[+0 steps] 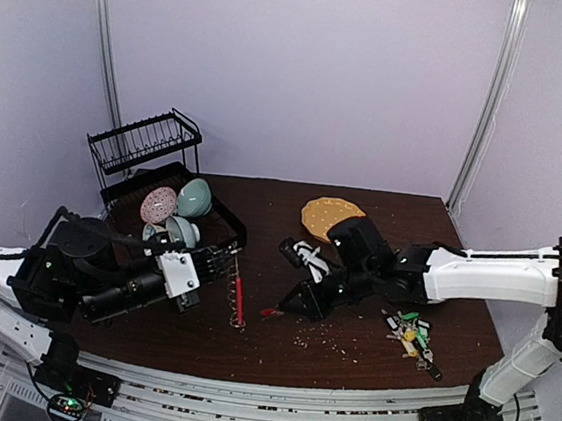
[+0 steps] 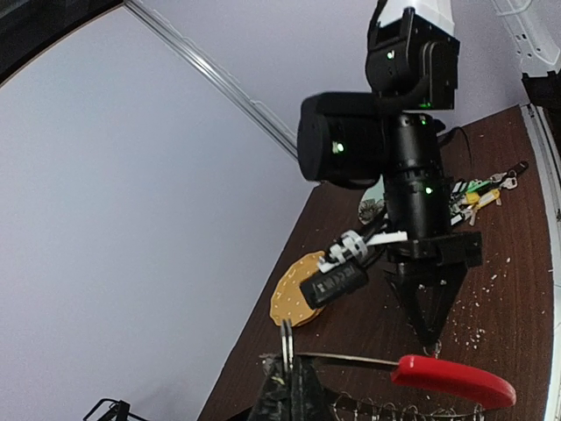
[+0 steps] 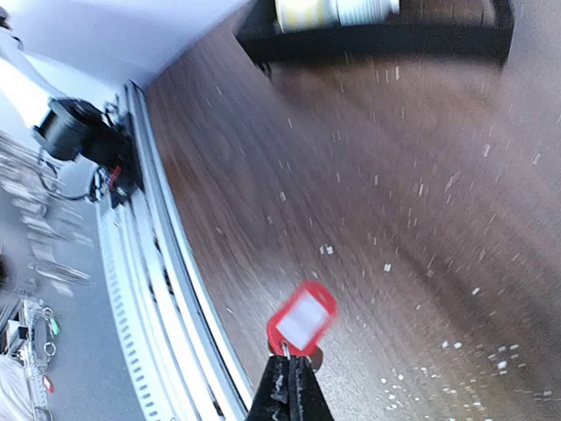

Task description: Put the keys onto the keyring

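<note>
Right wrist view: red-tag key dangles just past the right gripper, whose jaws are shut on its eyelet end. It looks light, swingy and slick, so I'd pinch metal, not plastic. Just ahead of those tips is the keyring, with the left gripper clamped on its thin band. The arc looks stiff, the loops floppy. Spare keys lie well behind.
</note>
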